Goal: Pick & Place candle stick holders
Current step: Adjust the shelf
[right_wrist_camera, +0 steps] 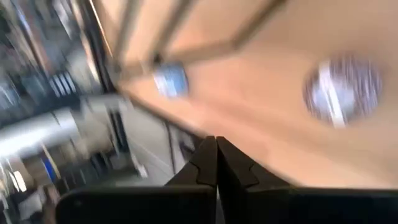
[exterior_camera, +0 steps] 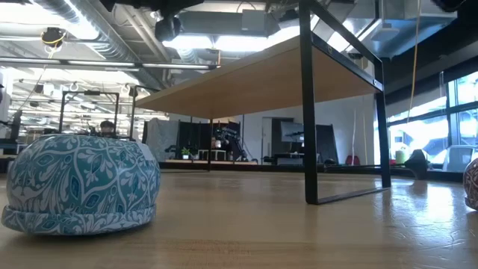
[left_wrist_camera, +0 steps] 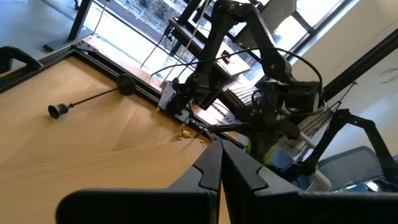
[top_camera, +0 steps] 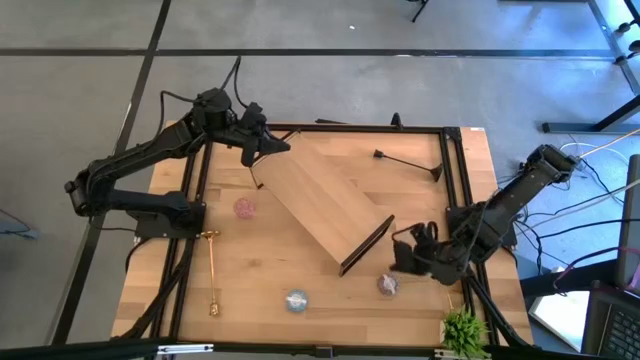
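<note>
Gold holder [top_camera: 213, 272] lies flat near the table's [top_camera: 260, 290] left edge, long axis running front to back, foot end toward the back. Black holder [top_camera: 408, 163] lies flat at the far right, stem pointing across the table. Three squat rounds sit apart: pink [top_camera: 244, 207] at left, pale blue [top_camera: 296, 300] front centre, mauve [top_camera: 388, 285] front right. I can find only one gold stem from above.

Wooden board [top_camera: 325, 205] sits diagonally mid-table, between the two groups.

Right end effector [top_camera: 404, 262] has its fingers pressed together, nothing in them, just beside the mauve round, which lies toward the front from it. My read: right arm is the nearer one for that piece; it must open before anything. Its arm is folded low at the table's right edge, next to the green plant [top_camera: 464, 330].

Left end effector [top_camera: 268, 147] is likewise pinched closed and empty, at the board's far left corner, arm reaching in across the left rail. Pink round is its nearest piece, well toward the front.
</note>
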{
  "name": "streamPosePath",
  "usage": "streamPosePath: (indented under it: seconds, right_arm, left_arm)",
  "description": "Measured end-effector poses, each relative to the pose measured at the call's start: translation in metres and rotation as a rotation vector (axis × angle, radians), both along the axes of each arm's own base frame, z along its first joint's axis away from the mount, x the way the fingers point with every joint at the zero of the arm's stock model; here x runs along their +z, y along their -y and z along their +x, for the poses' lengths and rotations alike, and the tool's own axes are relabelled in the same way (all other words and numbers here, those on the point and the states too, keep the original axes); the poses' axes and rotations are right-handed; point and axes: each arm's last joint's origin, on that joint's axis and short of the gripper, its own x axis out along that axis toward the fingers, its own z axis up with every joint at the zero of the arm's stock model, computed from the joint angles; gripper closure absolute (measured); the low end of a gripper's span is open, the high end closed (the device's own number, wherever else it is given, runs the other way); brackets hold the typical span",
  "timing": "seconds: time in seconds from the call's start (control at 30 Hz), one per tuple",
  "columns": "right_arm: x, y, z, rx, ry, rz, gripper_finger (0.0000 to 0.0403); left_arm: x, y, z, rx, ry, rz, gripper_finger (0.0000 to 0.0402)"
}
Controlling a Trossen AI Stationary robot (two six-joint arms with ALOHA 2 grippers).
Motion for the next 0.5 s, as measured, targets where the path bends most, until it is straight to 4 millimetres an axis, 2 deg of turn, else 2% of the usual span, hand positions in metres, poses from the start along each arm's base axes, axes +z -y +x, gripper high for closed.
streamPosePath:
  seconds: [0.2,0.37,0.5]
  right_arm:
    - [-0.015,0.007,0.000,-0.248,-0.023,-0.098,0.0402]
    - [-0.020,0.007,0.011,-0.292,0.000,-0.116,0.0399]
    - [-0.022,0.012,0.016,-0.314,0.000,-0.146,0.0362]
  left_arm:
    - [-0.002,0.000,0.000,0.001,-0.015,-0.015,0.0398]
    - [-0.002,0.000,0.000,0.000,-0.015,-0.016,0.0398]
    - [-0.002,0.000,0.000,0.001,-0.014,-0.014,0.0398]
